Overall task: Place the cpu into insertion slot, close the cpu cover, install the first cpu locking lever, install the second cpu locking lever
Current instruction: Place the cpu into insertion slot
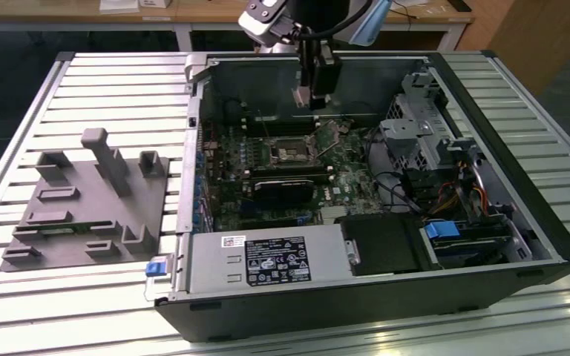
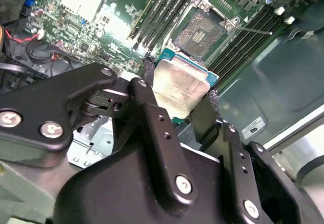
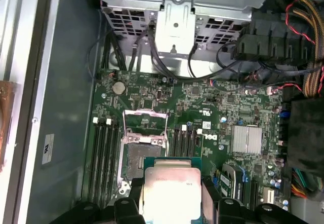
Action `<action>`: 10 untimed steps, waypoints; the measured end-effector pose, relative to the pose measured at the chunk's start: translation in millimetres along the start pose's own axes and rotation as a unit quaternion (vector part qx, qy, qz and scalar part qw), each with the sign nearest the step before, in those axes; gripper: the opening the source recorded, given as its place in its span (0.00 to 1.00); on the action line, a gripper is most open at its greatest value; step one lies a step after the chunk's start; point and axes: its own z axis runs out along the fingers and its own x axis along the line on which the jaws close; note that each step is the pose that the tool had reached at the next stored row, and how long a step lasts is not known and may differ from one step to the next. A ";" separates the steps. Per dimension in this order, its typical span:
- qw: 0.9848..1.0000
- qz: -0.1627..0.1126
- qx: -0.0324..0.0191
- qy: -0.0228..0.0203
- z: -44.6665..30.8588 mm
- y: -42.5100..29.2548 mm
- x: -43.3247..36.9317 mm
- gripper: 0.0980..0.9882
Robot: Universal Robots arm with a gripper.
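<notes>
One small flat square cpu (image 2: 178, 84) with a dull silver-grey metal top on a green edge sits clamped in the claw (image 2: 179, 82). Its two black fingers (image 2: 148, 74) stand apart by the chip's width and press on opposite edges. In the first wrist view the same cpu (image 3: 172, 188) is held flat in the claw (image 3: 172, 191), metal face towards the camera.

There is one insertion slot (image 3: 137, 160), a small square socket with a dark centre and a silvery rim, on the green motherboard. Its one cpu cover (image 3: 147, 138), a thin silvery frame plate with a cut-out centre, is swung open and stands away from the socket. The socket is bare, and in the second wrist view the insertion slot (image 2: 202, 31) lies beyond the chip, not touching it.

In the exterior view the claw (image 1: 305, 96) hangs inside one open black computer case (image 1: 364, 311), above the insertion slot (image 1: 290, 152). The case lies on a white slatted worktop (image 1: 116, 81). One grey moulded fixture block (image 1: 87, 200) rests to the exterior view's left of the case.
</notes>
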 end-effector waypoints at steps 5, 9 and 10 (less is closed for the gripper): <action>0.999 0.043 0.000 -0.004 4.4 -0.5 0.1 0.49; 0.999 0.045 0.000 -0.003 10.1 -0.9 1.8 0.49; 0.999 0.044 0.000 -0.003 11.6 -1.1 2.1 0.49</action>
